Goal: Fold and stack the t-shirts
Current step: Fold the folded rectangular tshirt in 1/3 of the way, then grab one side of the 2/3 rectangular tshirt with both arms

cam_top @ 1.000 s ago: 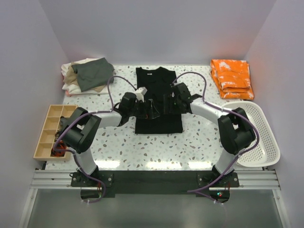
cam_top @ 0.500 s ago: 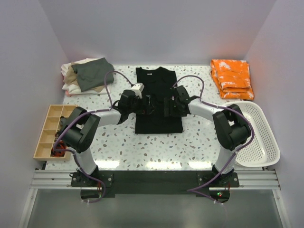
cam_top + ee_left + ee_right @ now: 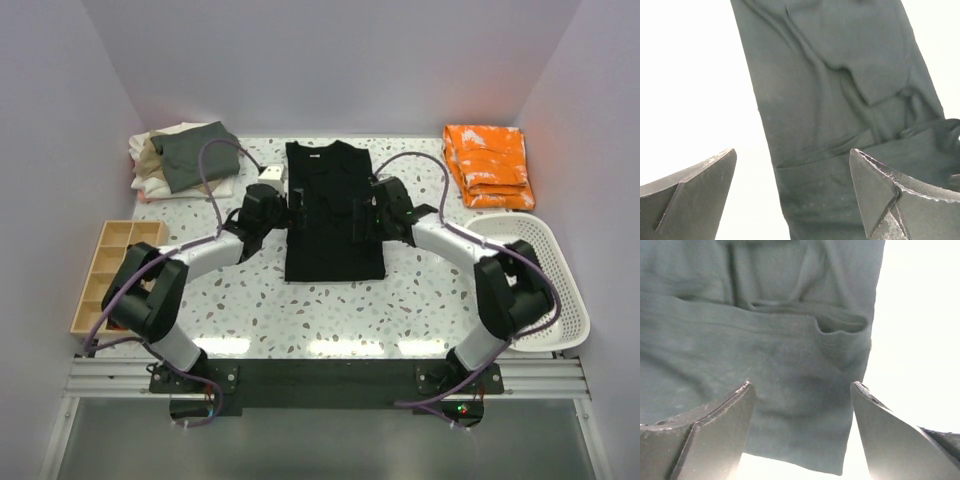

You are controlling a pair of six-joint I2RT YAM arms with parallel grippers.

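We're shifting left fingers up-frame along the black t-shirt.
Both open, gripping nothing; lengthwise fold probably coming next.

A spread t-shirt lies mid-worktop, collar toward the far wall, with the left hand over its left edge and the right hand over its right edge. A stack of folded t-shirts sits in the far left corner, a folded cloth pile in the far right. Nearer, a compartment tray lies at the left edge and a basket at the right, just in front of the cloth pile
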